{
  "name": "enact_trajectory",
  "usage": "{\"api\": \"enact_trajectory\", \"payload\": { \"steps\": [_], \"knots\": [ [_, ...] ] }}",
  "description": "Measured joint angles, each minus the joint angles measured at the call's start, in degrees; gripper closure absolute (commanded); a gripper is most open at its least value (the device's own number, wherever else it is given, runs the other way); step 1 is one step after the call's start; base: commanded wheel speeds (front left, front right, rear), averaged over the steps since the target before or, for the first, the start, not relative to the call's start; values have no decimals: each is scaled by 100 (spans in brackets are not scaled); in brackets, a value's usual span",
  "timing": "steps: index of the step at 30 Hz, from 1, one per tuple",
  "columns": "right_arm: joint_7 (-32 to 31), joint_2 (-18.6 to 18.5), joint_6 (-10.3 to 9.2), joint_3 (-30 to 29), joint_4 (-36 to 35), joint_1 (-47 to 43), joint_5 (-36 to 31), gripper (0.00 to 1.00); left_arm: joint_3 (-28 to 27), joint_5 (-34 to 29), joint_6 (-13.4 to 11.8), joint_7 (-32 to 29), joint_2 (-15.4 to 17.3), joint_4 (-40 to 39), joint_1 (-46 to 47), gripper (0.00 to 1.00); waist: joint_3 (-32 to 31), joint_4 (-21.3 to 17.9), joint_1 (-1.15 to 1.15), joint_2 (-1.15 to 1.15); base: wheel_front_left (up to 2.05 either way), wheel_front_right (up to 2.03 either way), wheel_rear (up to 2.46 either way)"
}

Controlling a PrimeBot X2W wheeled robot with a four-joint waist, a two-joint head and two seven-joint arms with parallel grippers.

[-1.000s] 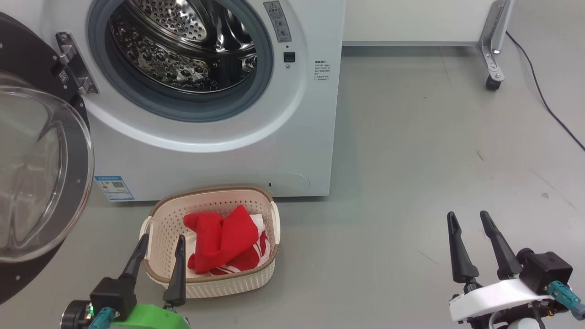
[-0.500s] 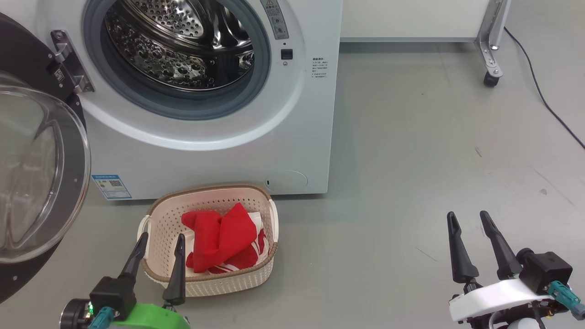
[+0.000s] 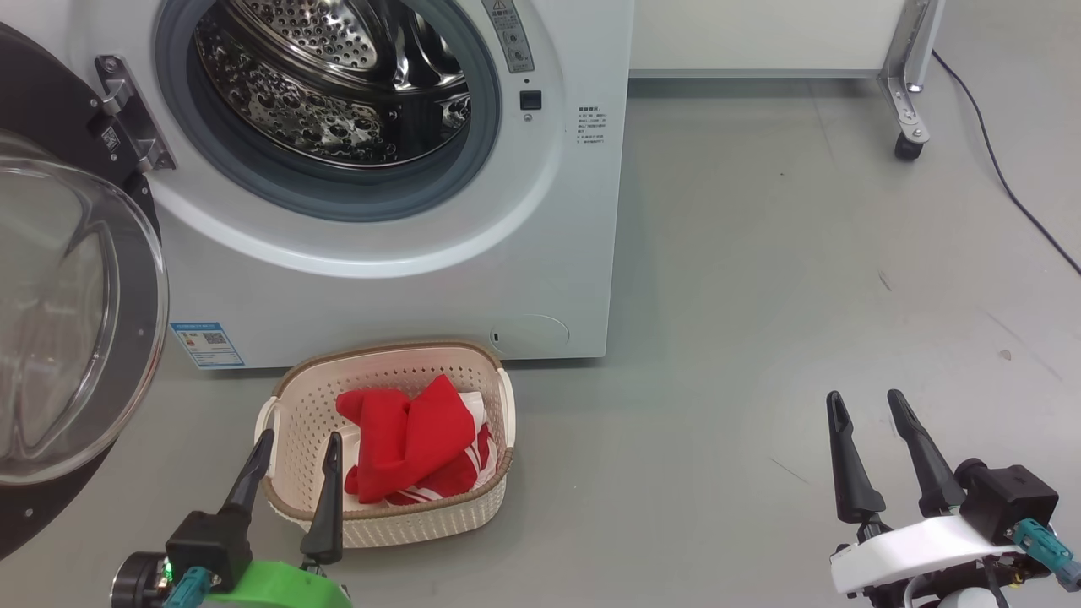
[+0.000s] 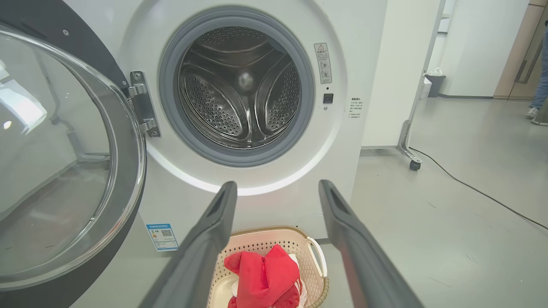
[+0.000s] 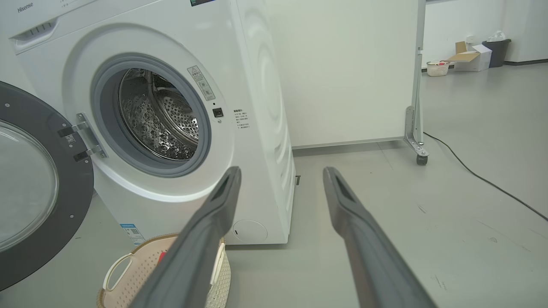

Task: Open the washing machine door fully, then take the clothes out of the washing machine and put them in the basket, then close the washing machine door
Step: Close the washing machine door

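With the clothes (image 3: 410, 447) lying in the basket (image 3: 384, 530) and the drum (image 3: 329, 84) bare, the head view leaves the washing machine door (image 3: 67, 321) as the thing to deal with. It hangs swung wide at the far left, hinged on the left side of the washing machine (image 3: 405, 287). The left gripper (image 3: 301, 437), fingers spread and empty, shows at the basket's near-left corner, with the door to its left. The right gripper (image 3: 863, 395), equally spread and empty, sits well apart at the lower right.

From the left wrist view, the door's glass bowl bulges on the left, and the open drum is straight ahead beyond the fingers.

From the right wrist view, the door lies far left, past the basket.

By this layout the left arm is the nearer, and a closing push would run rightward toward the opening.
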State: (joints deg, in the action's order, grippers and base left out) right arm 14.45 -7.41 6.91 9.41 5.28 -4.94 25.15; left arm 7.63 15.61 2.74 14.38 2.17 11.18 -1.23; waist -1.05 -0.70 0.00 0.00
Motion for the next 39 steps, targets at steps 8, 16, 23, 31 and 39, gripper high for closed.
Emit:
{"api": "enact_trajectory", "payload": {
  "steps": [8,16,23,31,39],
  "knots": [
    [0,-11,-49,-59,-3,-2,13,0,100,12,0,0,0,-10,1,0,26,122,0,0,0,0,0],
    [-1,-20,-51,-110,-15,-31,54,0,205,103,3,0,1,-8,4,0,53,415,0,0,0,0,0],
    [-1,-4,-49,-100,-57,-31,56,0,213,77,0,0,1,-3,4,0,67,822,0,0,0,0,0],
    [-1,27,-49,-34,-65,-31,63,0,176,44,-45,0,3,-5,5,0,85,1397,0,0,0,0,0],
    [0,35,-48,11,-65,-31,63,0,160,-13,-79,0,21,10,7,0,91,2019,0,0,0,0,0]
  ]
}}
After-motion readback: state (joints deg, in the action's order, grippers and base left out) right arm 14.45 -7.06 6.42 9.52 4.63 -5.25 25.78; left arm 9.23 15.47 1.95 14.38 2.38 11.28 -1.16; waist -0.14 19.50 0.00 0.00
